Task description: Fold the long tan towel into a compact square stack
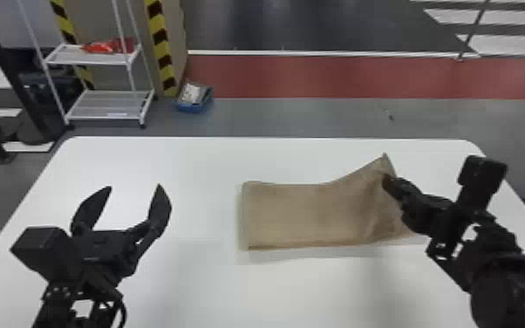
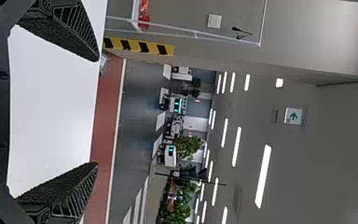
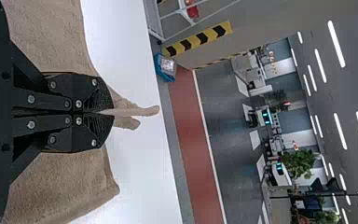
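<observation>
Stretching left to right, tan towel (image 1: 301, 216), corner raised

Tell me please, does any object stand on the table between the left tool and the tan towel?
Nothing visible stands between them: from the left tool to the tan towel there is only white tabletop. The right tool pinches the towel near its right end.

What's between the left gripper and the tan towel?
Bare white tabletop, nothing else. In the head view that stretch runs from the left gripper across to the near end of the tan towel.
</observation>
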